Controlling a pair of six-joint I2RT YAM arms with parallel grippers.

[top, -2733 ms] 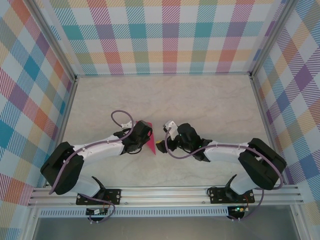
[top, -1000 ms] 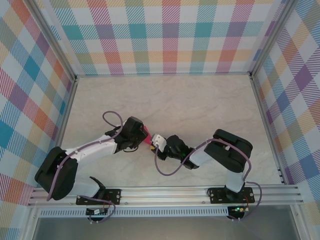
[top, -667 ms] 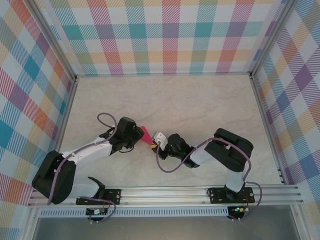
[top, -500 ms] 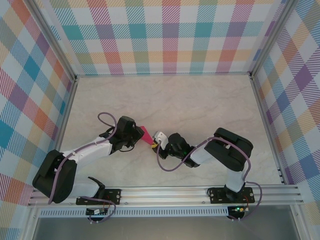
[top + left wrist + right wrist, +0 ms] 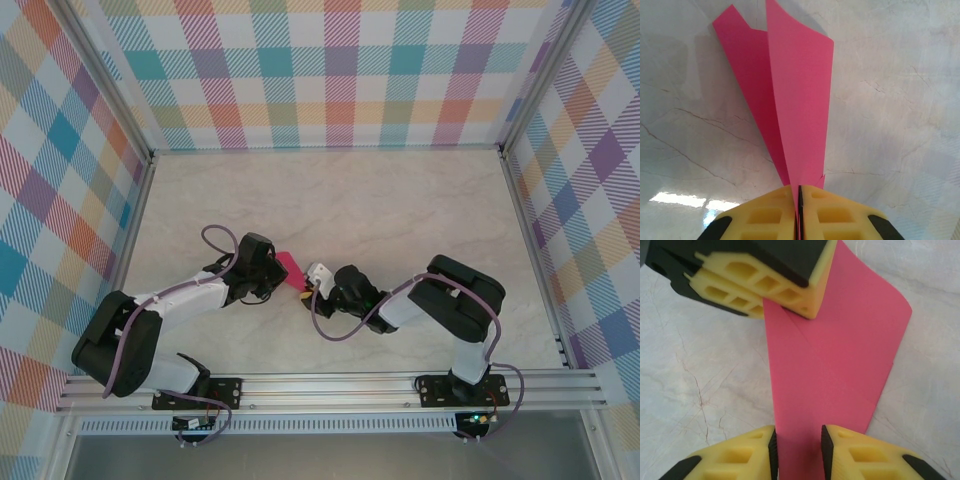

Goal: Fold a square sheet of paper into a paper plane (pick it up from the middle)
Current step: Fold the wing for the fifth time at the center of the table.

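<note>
Table [image 5: 400, 200]: pale, marble-veined top.
Walls [image 5: 340, 70]: pastel plaid panels on three sides.
Frame [image 5: 340, 385]: silver rails along near edge.
Light: soft glare [image 5: 677, 200] on table.

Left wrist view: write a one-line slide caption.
Left gripper shut on the folded pink paper, marble table behind.

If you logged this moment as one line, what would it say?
left gripper: shut on paper | right gripper: open, jaws astride paper | paper: pink, folded

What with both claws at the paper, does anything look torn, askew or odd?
Mostly fine. The pink paper, pinched in the shut left claw, has layers splaying apart at its far end, and a small ragged nick shows beside the grip.
</note>
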